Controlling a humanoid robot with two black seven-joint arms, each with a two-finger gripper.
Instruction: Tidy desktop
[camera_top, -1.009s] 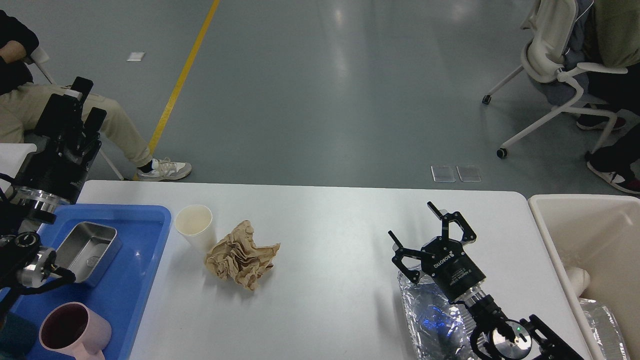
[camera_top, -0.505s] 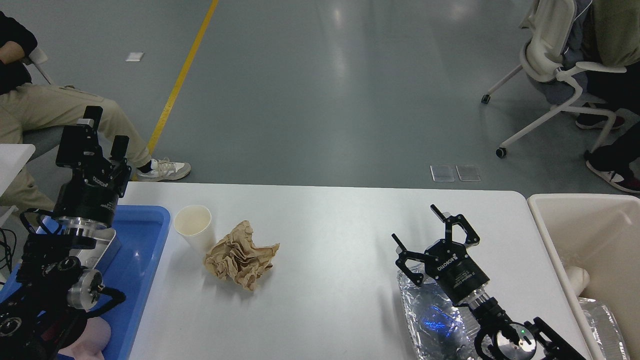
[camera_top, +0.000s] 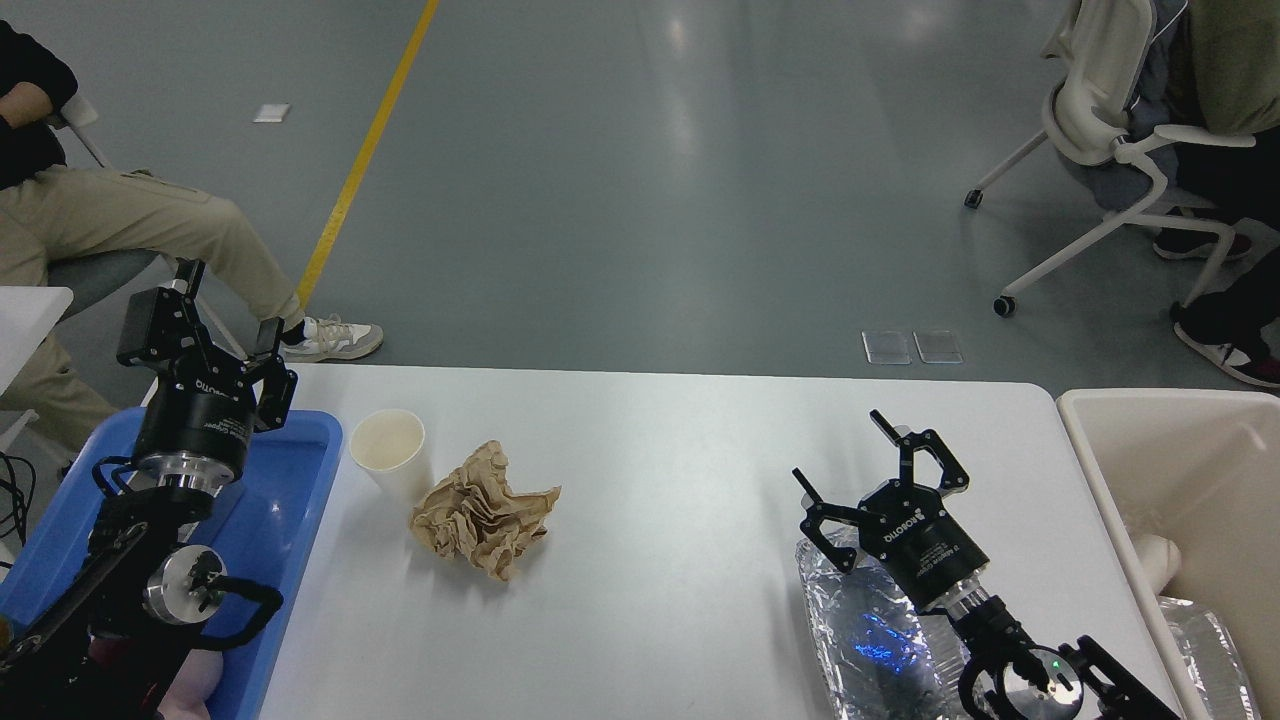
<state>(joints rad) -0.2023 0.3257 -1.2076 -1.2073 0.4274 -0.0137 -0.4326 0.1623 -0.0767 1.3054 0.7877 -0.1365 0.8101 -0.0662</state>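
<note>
White desk (camera_top: 680, 470) fills much of the lower half of the head view, with the paper cup (camera_top: 388, 450) standing on it just left of the crumpled brown paper (camera_top: 480, 510). My left tool (camera_top: 215, 345) has come down over the last second and now sits above the blue tray (camera_top: 290, 500), left of the cup, jaws apart and empty. I judge the cup is next. My right tool (camera_top: 880, 465), well right of the cup, has barely drifted; it gapes empty above the foil container (camera_top: 850, 620).
</note>
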